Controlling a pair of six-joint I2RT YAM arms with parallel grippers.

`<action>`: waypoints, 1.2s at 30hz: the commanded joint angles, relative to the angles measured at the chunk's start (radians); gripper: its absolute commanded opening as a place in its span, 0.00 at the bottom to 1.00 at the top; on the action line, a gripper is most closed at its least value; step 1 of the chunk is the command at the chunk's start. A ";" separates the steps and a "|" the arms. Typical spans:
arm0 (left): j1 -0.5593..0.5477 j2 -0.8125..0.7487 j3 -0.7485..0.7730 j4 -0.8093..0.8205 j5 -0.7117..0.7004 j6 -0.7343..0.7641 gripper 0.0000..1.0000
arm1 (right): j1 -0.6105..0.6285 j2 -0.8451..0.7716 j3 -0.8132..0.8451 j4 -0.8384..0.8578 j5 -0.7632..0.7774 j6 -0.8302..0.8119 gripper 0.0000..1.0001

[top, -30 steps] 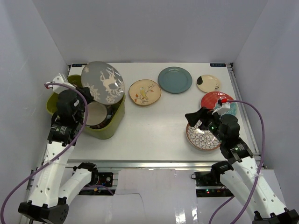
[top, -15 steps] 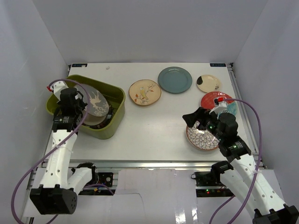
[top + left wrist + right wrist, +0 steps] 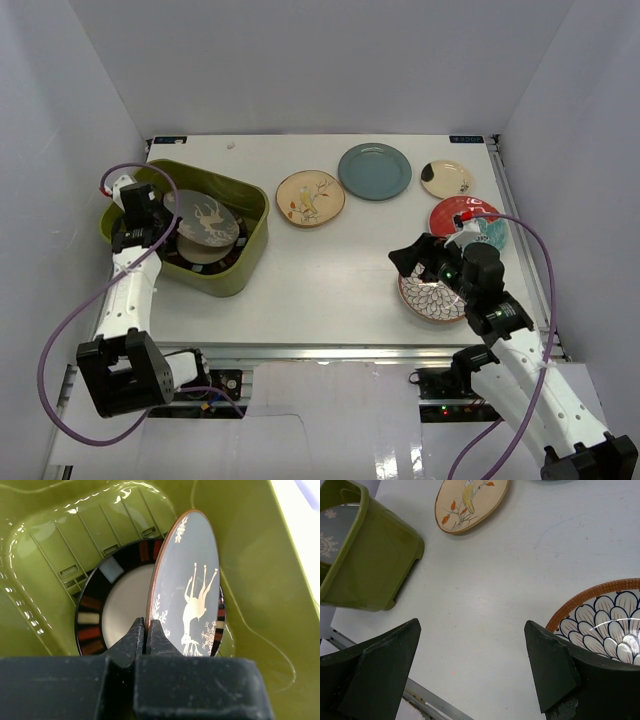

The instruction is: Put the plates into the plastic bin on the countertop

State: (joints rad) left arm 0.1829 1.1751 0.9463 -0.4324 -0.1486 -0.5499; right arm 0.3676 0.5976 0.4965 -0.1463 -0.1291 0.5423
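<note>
Left wrist view: the left gripper (image 3: 146,627) has its jaws pinched together on the near rim of the antler plate (image 3: 187,585). That plate is inside the bin (image 3: 250,580), tilted up on edge, with its pale deer design facing right. Under it the black-rimmed plate (image 3: 120,605) lies flat on the ribbed floor. I cannot tell whether the antler plate's far edge touches the one below. From overhead, the left arm reaches in over the bin's left wall, and the bin sits at the left end of the table (image 3: 330,260).

On the other side, the right gripper (image 3: 470,630) hangs above bare table with its fingers (image 3: 390,665) spread wide and nothing between them. The petal plate (image 3: 605,615) lies just to its right, near the table's front edge. Just behind that plate is the red plate (image 3: 455,213), partly hidden by the arm's wrist. Along the back, starting close beside the bin, lie the bird plate (image 3: 310,198), the blue plate (image 3: 374,171) and the cream plate (image 3: 446,179) with a dark patch, all flat on the table.
</note>
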 commanded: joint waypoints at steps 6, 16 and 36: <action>0.030 0.087 0.009 0.073 0.012 -0.009 0.32 | -0.002 0.042 -0.033 0.088 -0.058 0.011 0.91; 0.030 0.121 -0.006 0.075 0.003 -0.001 0.93 | 0.060 0.217 -0.088 0.322 -0.031 0.149 0.91; -0.130 -0.155 0.019 0.218 0.118 -0.045 0.98 | 0.182 1.077 0.253 0.840 0.235 0.459 0.81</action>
State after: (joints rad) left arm 0.1318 1.0592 0.9451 -0.2573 -0.1684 -0.5808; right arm 0.5419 1.6024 0.6670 0.5808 0.0467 0.9394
